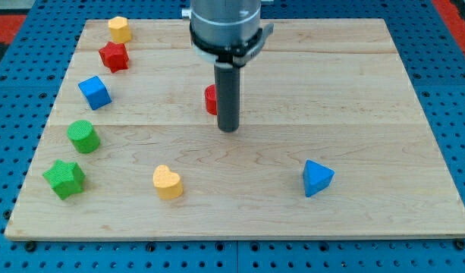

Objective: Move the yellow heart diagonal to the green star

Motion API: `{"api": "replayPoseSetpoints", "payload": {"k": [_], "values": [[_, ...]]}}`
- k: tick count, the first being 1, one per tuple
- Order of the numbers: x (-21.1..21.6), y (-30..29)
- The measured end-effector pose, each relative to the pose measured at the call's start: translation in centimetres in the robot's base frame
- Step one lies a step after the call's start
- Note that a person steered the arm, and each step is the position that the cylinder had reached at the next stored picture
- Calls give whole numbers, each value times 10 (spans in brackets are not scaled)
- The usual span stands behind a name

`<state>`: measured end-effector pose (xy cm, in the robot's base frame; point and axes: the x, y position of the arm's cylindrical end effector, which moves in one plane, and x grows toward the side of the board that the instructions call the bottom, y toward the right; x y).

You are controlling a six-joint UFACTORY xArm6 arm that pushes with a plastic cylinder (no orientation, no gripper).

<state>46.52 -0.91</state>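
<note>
The yellow heart (pixel 168 182) lies on the wooden board near the view's bottom, left of centre. The green star (pixel 64 179) sits at the view's lower left, level with the heart and well apart from it. My tip (pixel 228 129) rests on the board at the centre, above and to the right of the heart, with a clear gap between them. The rod hides most of a red block (pixel 210 99) just behind it.
A green cylinder (pixel 84 136) stands above the star. A blue cube (pixel 94 92), a red star (pixel 114 56) and a yellow block (pixel 120 29) line the view's upper left. A blue triangular block (pixel 316 178) lies at the lower right.
</note>
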Motion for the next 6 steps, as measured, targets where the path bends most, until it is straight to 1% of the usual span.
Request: {"api": "replayPoseSetpoints", "payload": {"k": [1, 2, 3, 4, 5, 6], "values": [[59, -10], [101, -53], [105, -128], [77, -131], [85, -131], [85, -153]]}}
